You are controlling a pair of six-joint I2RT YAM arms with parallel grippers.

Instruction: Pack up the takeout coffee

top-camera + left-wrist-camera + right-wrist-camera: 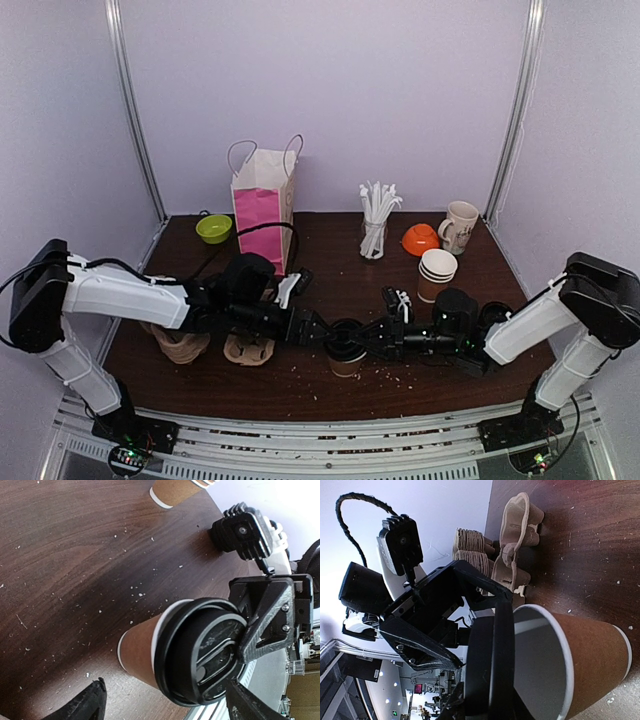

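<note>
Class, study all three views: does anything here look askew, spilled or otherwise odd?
Yes. The black lid sits tilted on the brown paper cup: the right wrist view shows a gap, with the cup's mouth open. Pale crumbs are scattered over the dark table.

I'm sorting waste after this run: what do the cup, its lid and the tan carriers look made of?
Cup: brown paper, matte, with a rolled white rim and pale inside.
Lid: black plastic, slightly glossy; moulded ridges catch the light.
Carriers: probably moulded pulp, rough, fibrous, uneven edges.
</note>
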